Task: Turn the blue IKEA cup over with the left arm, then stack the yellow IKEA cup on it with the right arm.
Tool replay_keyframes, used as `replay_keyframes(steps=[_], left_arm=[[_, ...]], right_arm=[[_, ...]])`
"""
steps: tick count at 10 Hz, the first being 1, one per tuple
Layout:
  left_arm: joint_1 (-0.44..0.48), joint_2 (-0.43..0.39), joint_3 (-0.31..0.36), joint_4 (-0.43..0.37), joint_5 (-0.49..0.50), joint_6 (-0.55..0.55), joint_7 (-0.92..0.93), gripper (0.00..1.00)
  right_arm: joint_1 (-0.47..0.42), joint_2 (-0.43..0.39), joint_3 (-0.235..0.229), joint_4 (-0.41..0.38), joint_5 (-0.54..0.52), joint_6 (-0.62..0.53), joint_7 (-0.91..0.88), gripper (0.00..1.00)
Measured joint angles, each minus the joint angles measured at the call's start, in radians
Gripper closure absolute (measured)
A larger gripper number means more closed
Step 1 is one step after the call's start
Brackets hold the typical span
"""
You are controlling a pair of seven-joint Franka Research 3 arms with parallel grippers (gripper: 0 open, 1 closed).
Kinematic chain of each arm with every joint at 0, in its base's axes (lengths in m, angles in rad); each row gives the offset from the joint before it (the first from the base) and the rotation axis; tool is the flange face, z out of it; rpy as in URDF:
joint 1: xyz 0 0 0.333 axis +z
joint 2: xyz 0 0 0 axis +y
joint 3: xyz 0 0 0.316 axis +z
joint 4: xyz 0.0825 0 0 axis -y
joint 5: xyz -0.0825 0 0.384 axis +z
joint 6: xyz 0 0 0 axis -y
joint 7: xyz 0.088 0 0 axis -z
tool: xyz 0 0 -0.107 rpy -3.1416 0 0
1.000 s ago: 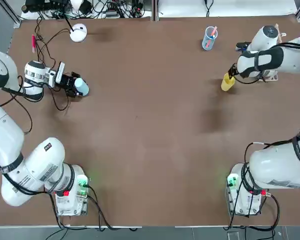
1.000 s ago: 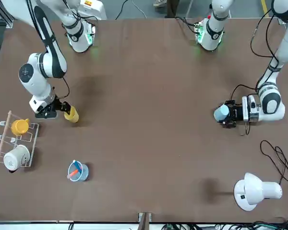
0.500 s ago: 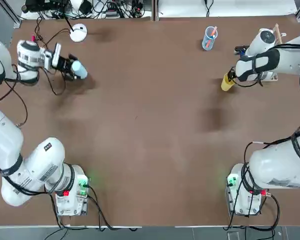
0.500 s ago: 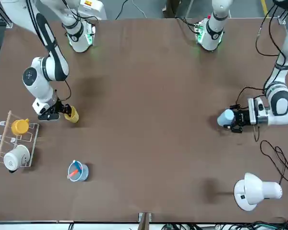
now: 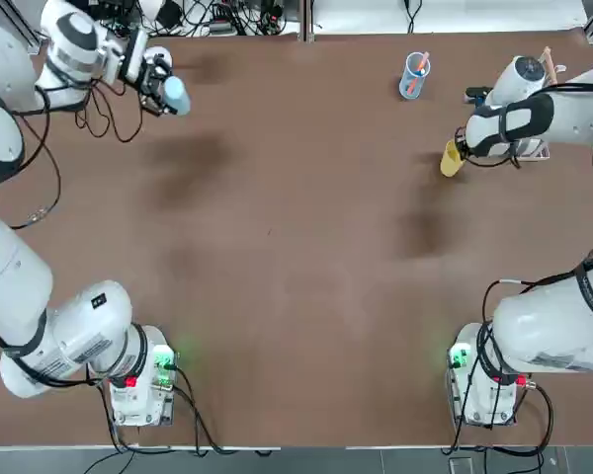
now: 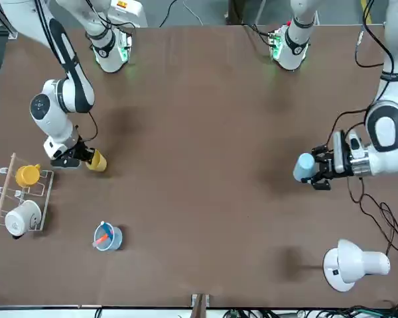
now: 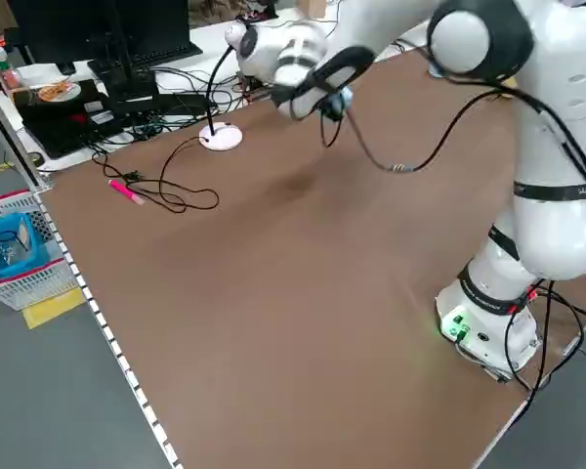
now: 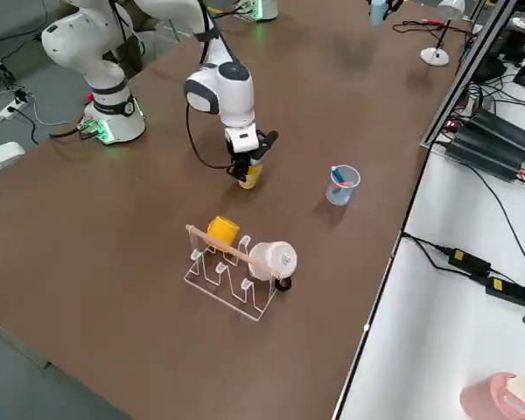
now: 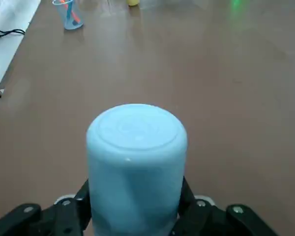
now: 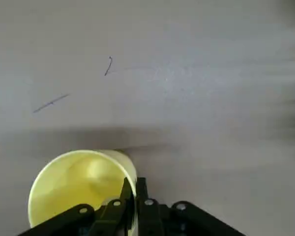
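Note:
The blue IKEA cup [image 5: 175,96] hangs on its side high above the table's far left part, its closed bottom pointing away from the wrist. My left gripper [image 5: 158,84] is shut on it; in the left wrist view the blue cup [image 9: 136,162] fills the space between the fingers. The front view shows the same cup [image 6: 304,167] well off the surface. At the far right, the yellow IKEA cup [image 5: 451,159] tilts close to the table. My right gripper [image 5: 461,150] is shut on its rim, and the yellow cup [image 10: 78,187] shows its open mouth to the right wrist camera.
A clear blue tumbler with pink sticks [image 5: 413,75] stands far right. A rack [image 8: 236,262] with an orange mug [image 6: 28,174] and a white mug [image 6: 20,217] sits beyond the right gripper. A white lamp [image 6: 351,264] and cables [image 6: 385,215] lie at the far left.
The left arm has lifted the blue cup off the table and carried it up and toward the far edge. The right gripper and yellow cup have barely shifted.

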Motion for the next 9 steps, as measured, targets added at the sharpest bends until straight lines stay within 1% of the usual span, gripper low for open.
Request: replay_keyframes(steps=[1, 2, 3, 4, 5, 6, 7, 8, 9], left_arm=[[-0.062, -0.057, -0.001, -0.032, 0.015, 0.048, -0.060, 0.33], [-0.123, -0.102, -0.002, -0.052, 0.058, 0.091, -0.134, 0.33], [-0.181, -0.131, -0.002, -0.048, 0.146, 0.120, -0.231, 0.33], [-0.232, -0.145, -0.003, -0.018, 0.280, 0.131, -0.350, 0.33], [-0.283, -0.152, -0.006, 0.026, 0.448, 0.131, -0.492, 0.33], [-0.341, -0.153, -0.008, 0.060, 0.589, 0.129, -0.623, 0.33], [-0.410, -0.151, -0.010, 0.073, 0.696, 0.129, -0.731, 0.33], [-0.485, -0.142, -0.010, 0.080, 0.809, 0.130, -0.831, 0.33], [-0.558, -0.122, -0.010, 0.095, 0.931, 0.125, -0.936, 0.33]], right_arm=[[0.000, -0.004, 0.003, 0.030, 0.000, -0.071, 0.013, 0.95], [0.000, -0.011, 0.006, 0.060, 0.001, -0.138, 0.021, 0.95], [0.000, -0.023, 0.017, 0.088, 0.002, -0.191, 0.033, 0.95], [0.001, -0.039, 0.033, 0.110, 0.006, -0.229, 0.043, 0.95], [0.002, -0.053, 0.055, 0.135, 0.021, -0.273, 0.051, 0.96], [0.005, -0.064, 0.084, 0.171, 0.046, -0.330, 0.055, 0.96], [0.010, -0.071, 0.110, 0.210, 0.078, -0.383, 0.060, 0.96], [0.014, -0.076, 0.125, 0.233, 0.100, -0.412, 0.061, 0.96], [0.015, -0.079, 0.127, 0.238, 0.105, -0.417, 0.061, 0.96]])
